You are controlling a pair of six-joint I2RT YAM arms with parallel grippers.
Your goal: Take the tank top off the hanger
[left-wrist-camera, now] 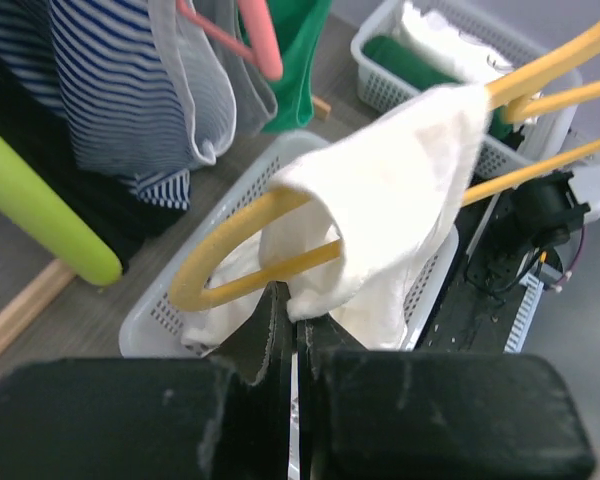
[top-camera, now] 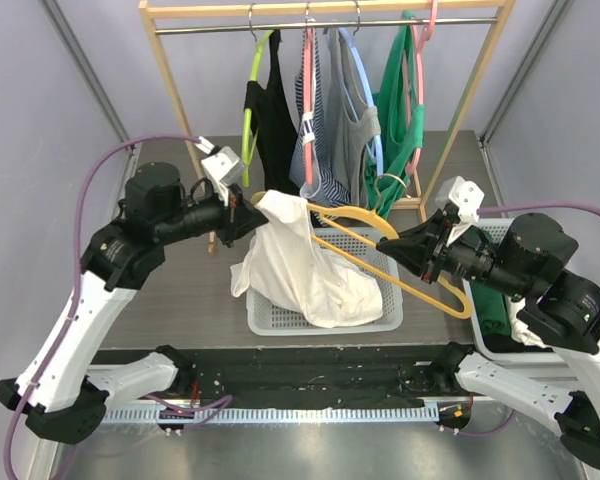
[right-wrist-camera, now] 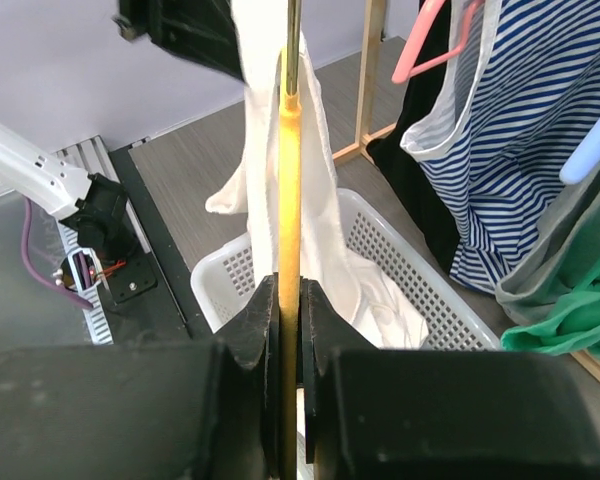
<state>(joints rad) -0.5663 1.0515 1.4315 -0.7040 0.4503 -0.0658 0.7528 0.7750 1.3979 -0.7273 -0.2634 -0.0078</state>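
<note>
Left of the white basket (top-camera: 380, 312), the left gripper (top-camera: 248, 212) is clenched on the upper corner of the tank top (top-camera: 298, 262). Its jaws are pressed together with a sliver of white cloth between them, which I take as a grip meant to drag the strap off the end of the hanger. Above the basket, the tank top is partly on the yellow hanger (right-wrist-camera: 290, 180). One shoulder is wrapped over the hanger's left tip, while the body sags down so its hem rests inside the basket, ready to drop there once it comes free. To the right of the basket, the right gripper (top-camera: 408, 245) is closed tight on the hanger near its hook end. It holds the hanger out level over the basket and braces it so that the other arm has something firm to pull against. Behind the basket, the wooden rack (top-camera: 320, 12) carries the other garments, among them a striped top (top-camera: 315, 130), well apart from the work. The basket sits on the grey table (top-camera: 180, 290), between the two arms. My guess is that the tank top is about half off, with the strap loop yet to clear the hanger's tip.
</note>
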